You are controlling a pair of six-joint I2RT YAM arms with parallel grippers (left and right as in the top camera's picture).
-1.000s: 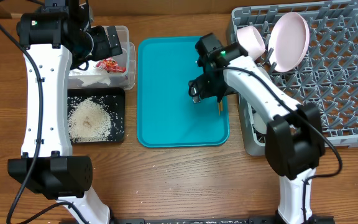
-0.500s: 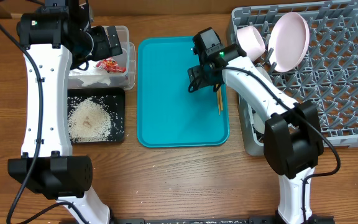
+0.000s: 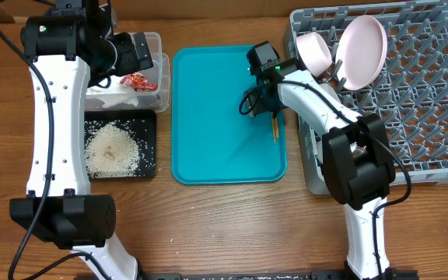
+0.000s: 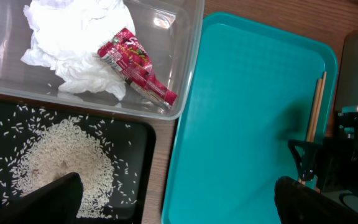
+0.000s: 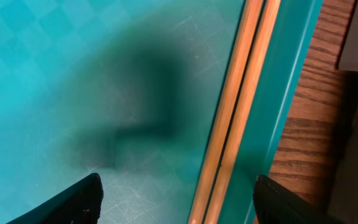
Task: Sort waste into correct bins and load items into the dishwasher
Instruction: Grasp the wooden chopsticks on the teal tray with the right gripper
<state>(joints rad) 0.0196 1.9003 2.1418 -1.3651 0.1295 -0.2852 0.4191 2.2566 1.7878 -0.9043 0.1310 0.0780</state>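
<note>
Right gripper (image 5: 178,202): hovering wide open, straddling the chopsticks (image 5: 241,112), gripping nothing.
Risk: a finger may be catching the tray rim (image 5: 283,93), pinching only one stick.
Left gripper (image 4: 179,199): hanging open, empty.

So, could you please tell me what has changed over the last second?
The right gripper lowered toward the teal tray, its open fingers now straddling the chopsticks, which lie ungripped. The left gripper, napkin, wrapper, rice and racked dishes stayed put.
</note>
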